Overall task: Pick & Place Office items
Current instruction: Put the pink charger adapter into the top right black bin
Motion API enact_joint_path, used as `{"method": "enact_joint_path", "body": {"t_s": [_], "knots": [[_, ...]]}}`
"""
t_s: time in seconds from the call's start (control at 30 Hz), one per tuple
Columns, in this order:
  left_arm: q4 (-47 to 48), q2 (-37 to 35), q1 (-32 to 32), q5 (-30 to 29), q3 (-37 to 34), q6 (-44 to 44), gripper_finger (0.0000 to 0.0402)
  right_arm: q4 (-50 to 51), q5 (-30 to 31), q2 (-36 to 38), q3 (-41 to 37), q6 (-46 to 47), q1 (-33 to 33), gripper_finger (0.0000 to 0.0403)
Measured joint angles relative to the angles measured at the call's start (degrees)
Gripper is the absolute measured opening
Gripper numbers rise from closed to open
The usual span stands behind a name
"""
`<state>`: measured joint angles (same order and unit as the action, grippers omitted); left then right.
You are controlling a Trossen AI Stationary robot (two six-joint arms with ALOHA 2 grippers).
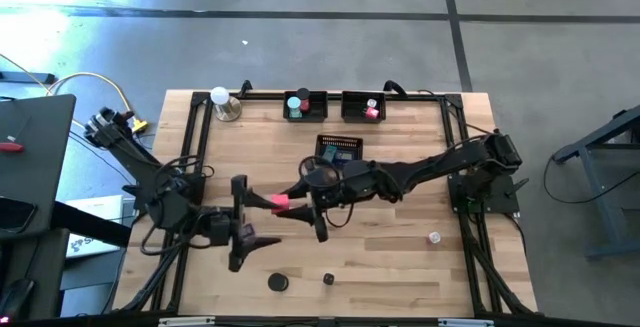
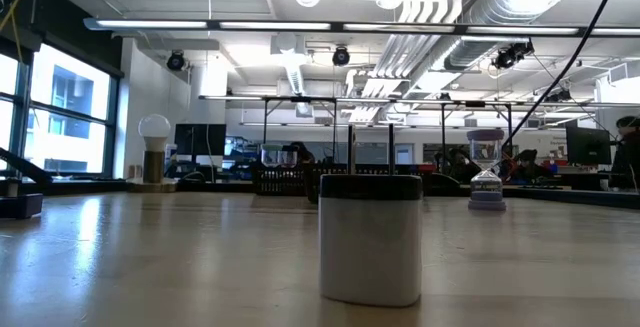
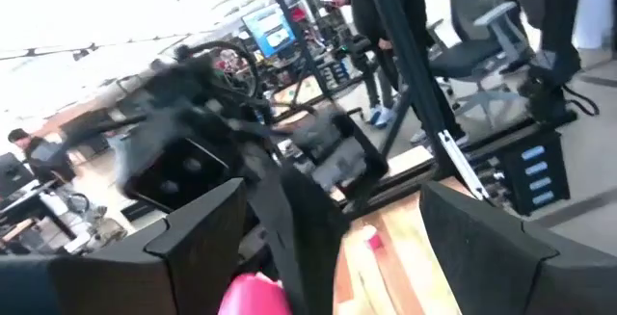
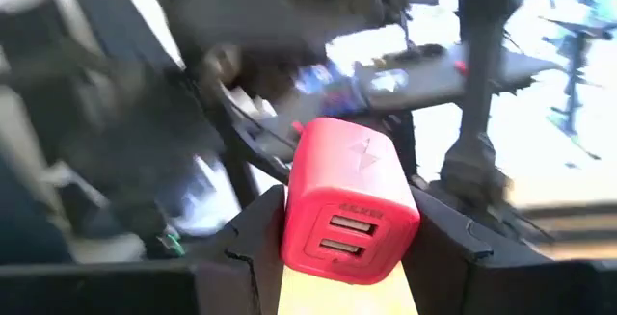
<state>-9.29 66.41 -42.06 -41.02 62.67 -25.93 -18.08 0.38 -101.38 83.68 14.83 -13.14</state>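
My right gripper (image 1: 288,203) reaches in from the table's right to mid-table and is shut on a pink-red cube (image 1: 280,202), which has two slots on one face (image 4: 337,238). My left gripper (image 1: 243,223) is wide open just left of the cube and faces it. Its fingers (image 3: 193,243) stand on either side of the line to the cube, whose pink edge (image 3: 255,294) shows low in the left wrist view. A black disc (image 1: 278,282), a small dark piece (image 1: 328,279) and a small pale piece (image 1: 434,237) lie on the table. My right gripper pinches the pink-red cube by two opposite sides (image 4: 294,209) between its two fingers (image 4: 253,233). The fingers come roughly level from the table's right and point left. The slotted face is turned toward the wrist. The cube is well clear of the table.
Two black trays (image 1: 305,107) (image 1: 362,107) at the far edge hold teal, black and red pieces. A mesh tray (image 1: 340,150) stands behind the right gripper. A white ball on a metal base (image 1: 222,102) stands at the far left. A black-topped white plug block with two prongs stands close to the low camera.
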Motion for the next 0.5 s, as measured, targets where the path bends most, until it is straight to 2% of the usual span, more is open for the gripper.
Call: {"method": "enact_joint_path", "body": {"t_s": [0.1, 0.3, 0.5], "knots": [[0.0, -0.2, -1.0, -3.8, 0.0, -0.1, 0.0303, 3.2, 4.9, 0.9, 0.0, -2.4, -0.8, 0.0153], [0.3, -0.3, -2.4, -13.0, 0.0, 0.3, 0.0303, 14.6, 19.5, 4.1, 0.0, -6.1, -4.3, 0.0153], [3.4, -0.3, -2.7, -14.8, 0.0, 1.6, 0.0303, 28.7, 38.7, 7.0, -0.1, -5.8, -8.4, 0.0152]]}}
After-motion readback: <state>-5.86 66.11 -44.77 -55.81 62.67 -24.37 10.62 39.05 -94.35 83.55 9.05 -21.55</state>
